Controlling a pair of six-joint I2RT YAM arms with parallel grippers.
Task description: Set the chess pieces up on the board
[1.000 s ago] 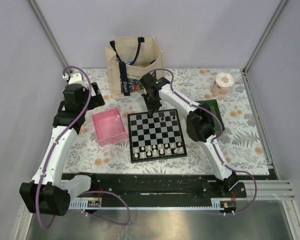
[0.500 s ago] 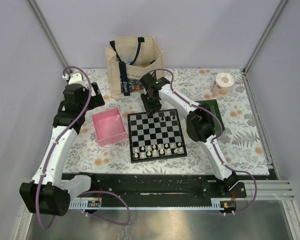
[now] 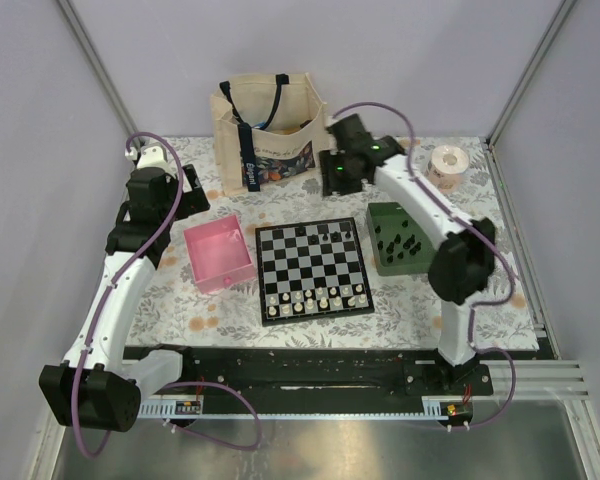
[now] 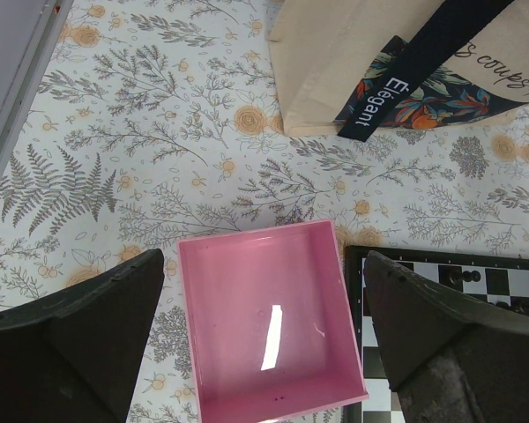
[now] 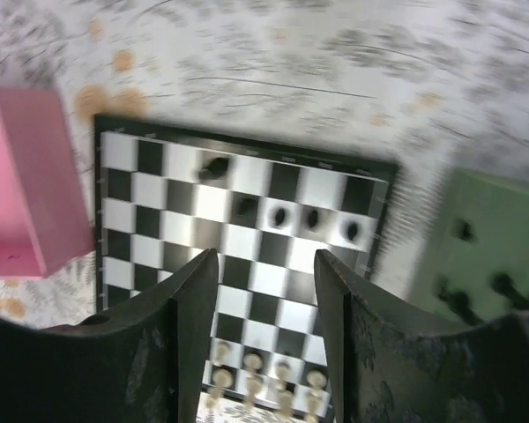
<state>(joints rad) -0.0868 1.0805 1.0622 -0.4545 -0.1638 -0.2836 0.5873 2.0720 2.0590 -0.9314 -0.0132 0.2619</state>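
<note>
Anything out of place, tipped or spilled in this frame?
Nothing stands out: the board lies flat, a few black chess pieces sit on its far rows, more wait in the green tray, none visibly spilled.

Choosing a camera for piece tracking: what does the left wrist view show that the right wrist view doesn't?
Left wrist only: the tote bag. Right wrist only: the green tray holding spare black pieces, and white pieces along the near rows of the board. Both: pink tray, board, black pieces on its far rows, floral tablecloth.
</note>
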